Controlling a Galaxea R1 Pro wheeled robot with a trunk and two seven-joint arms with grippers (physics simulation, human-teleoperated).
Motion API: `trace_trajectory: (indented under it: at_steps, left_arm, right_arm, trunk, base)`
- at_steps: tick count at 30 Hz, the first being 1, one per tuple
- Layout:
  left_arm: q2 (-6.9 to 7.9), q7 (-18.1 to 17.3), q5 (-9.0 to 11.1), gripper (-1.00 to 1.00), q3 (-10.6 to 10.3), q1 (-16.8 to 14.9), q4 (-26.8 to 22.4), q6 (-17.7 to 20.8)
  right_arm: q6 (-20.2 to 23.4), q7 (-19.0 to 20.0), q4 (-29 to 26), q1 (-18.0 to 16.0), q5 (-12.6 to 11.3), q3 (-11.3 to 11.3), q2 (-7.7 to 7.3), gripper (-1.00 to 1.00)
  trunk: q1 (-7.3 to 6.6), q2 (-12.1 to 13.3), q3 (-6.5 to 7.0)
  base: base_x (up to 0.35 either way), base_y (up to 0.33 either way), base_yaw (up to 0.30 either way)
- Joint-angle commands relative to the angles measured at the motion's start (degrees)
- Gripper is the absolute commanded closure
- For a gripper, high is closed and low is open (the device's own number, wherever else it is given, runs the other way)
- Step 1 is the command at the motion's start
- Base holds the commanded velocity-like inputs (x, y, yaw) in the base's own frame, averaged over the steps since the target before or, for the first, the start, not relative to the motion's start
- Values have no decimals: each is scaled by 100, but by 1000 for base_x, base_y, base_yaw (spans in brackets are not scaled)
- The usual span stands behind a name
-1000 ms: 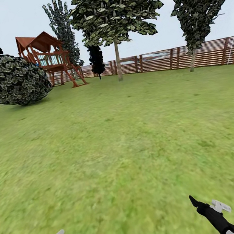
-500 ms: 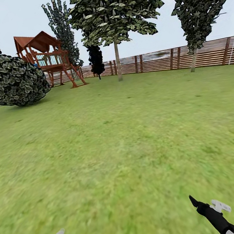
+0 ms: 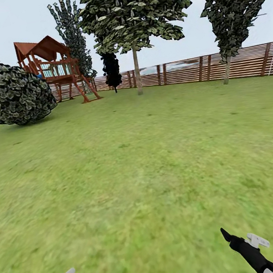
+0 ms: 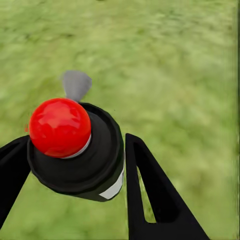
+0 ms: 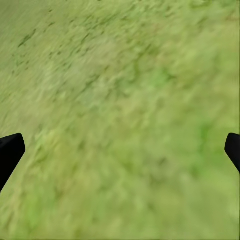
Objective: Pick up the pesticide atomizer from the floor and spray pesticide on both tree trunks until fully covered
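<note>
Green lawn (image 3: 143, 175) slides nearer as the robot rolls toward the trees (image 3: 136, 71); left gripper (image 4: 72, 170) clutches the pesticide atomizer (image 4: 75, 150), right gripper (image 5: 120, 150) spread, empty.

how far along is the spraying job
Pickup looks done: the left tool is closed on the sprayer, red cap up. The right tool hangs open over grass. Still left: both trees stand far off by the fence, trunks showing no white speckles.
</note>
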Motion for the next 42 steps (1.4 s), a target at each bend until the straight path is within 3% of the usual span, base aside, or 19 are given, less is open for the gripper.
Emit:
trace_trajectory:
  at_steps: [1,42]
  left_arm:
    - [0,1,-2,100,-4,0,-1,-1]
    - [0,1,-2,100,-4,0,-1,0]
  right_arm:
    - [1,0,0,0,0,0,0,-100]
    - [4,1,0,2,0,0,0,-100]
  trunk:
    - [0,0,0]
    - [0,0,0]
  base:
    - [315,-82,0]
    - [316,-80,0]
